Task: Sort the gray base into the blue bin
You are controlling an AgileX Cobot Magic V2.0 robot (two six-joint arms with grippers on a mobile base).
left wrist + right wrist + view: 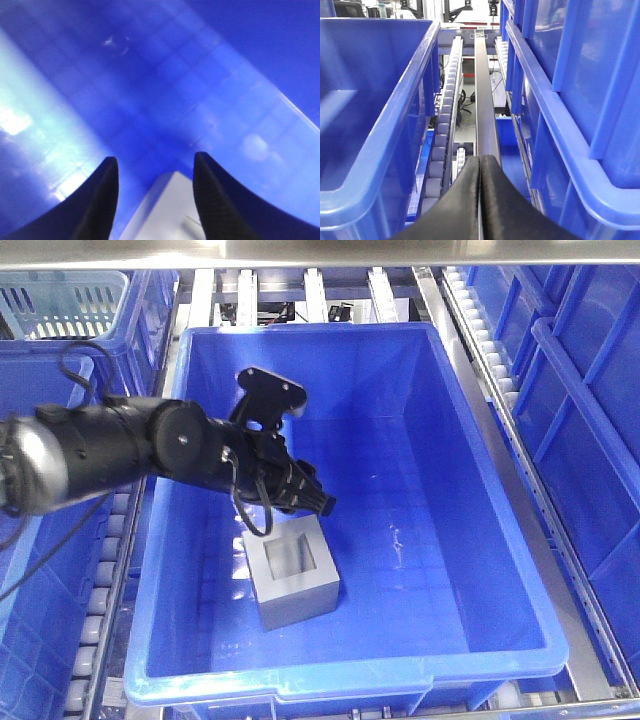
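Front view: the base (297,583) sits on the floor of the bin (450,540), left of centre, recess facing up, edges turned askew to the walls; it is near-cubic, with no clear long axis. The left tool (318,502) hangs just above its far edge.

Left wrist view: the left tool (155,172) has its fingers apart, the base (162,210) between and beyond them.

Right wrist view: the right tool (480,167) is pressed together, empty, over a roller track (445,125).

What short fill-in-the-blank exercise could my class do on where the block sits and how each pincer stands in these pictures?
1. The gray base rests on the floor of the ____ bin.
2. The square recess in the gray base faces ____.
3. The left pincer is ____, its fingers apart above the block.
4. The right pincer is ____, its fingers pressed together.

Missing words: blue; up; open; shut
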